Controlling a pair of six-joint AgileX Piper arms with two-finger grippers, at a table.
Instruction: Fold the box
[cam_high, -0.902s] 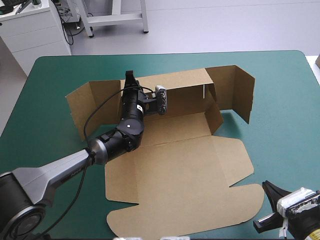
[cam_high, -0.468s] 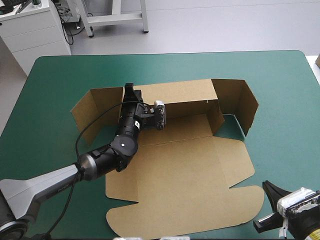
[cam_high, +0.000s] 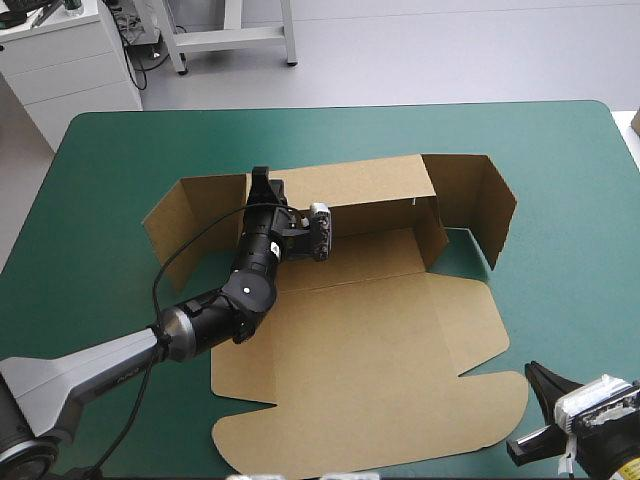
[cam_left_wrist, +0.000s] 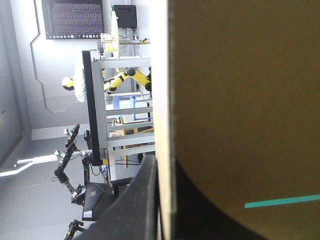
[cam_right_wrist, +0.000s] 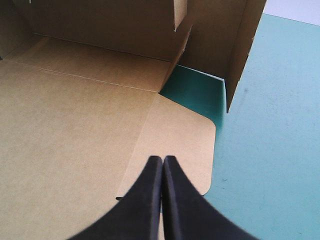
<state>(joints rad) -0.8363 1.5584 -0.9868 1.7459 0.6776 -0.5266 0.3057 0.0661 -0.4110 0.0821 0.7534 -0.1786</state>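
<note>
I see one desk (cam_high: 560, 160) under a teal-green cover, with rounded far corners. One item lies directly on it: the brown box (cam_high: 370, 340), a cut sheet of board placed about mid-desk. Its broad lid panel and its base lie flat on the cover, the lid toward the near edge. The back wall and both end flaps stand raised. In the right wrist view a wedge of cover (cam_right_wrist: 200, 87) shows between the right-hand flap and the flat board.
</note>
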